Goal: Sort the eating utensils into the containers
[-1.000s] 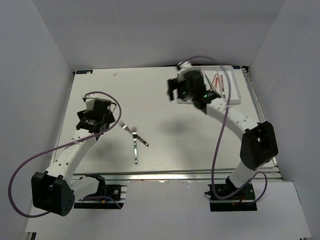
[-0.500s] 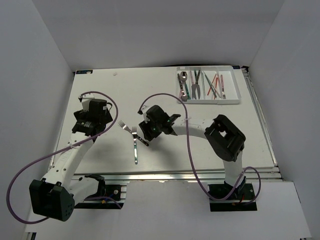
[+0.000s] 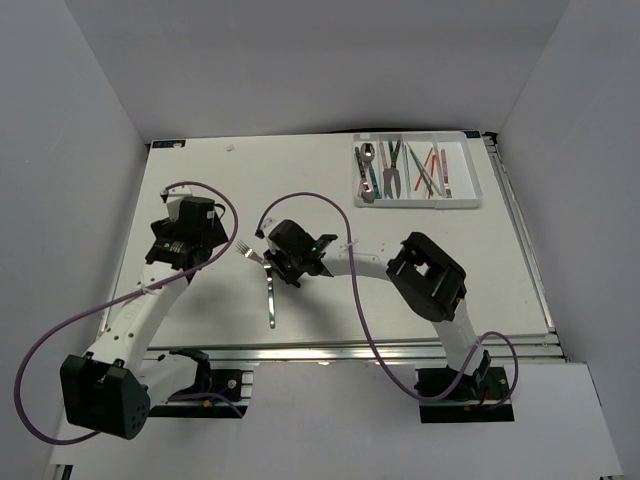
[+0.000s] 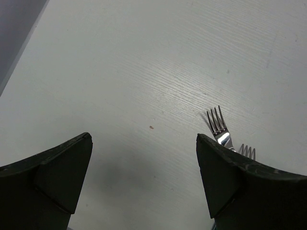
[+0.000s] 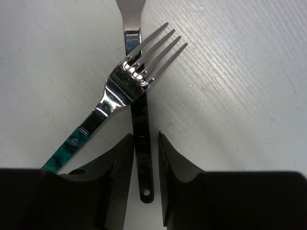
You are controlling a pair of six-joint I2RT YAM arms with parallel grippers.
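Note:
Two forks lie crossed on the table left of centre. The teal-handled fork (image 5: pixel 127 76) rests on top of the dark-handled fork (image 5: pixel 142 163); in the top view they show as the teal-handled fork (image 3: pixel 271 300) and the dark-handled fork (image 3: pixel 244 250). My right gripper (image 3: pixel 290 264) is down on the table astride the dark handle, and this right gripper (image 5: pixel 143 158) has its jaws narrowed, with a thin gap left on the right side. My left gripper (image 4: pixel 144 143) hovers wide open over bare table, fork tines (image 4: pixel 217 125) just beyond its right finger. The containers are slots of a white tray (image 3: pixel 470 170) holding several utensils (image 3: pixel 395 170).
The tray sits at the far right corner of the white table (image 3: pixel 200 180). White walls close in the left, back and right sides. Purple cables loop off both arms. My left gripper (image 3: pixel 185 240) stands a short way left of the forks.
My right arm swung from the tray down to the crossed forks and its jaws narrowed around the dark handle. The left arm barely shifted and stayed open.

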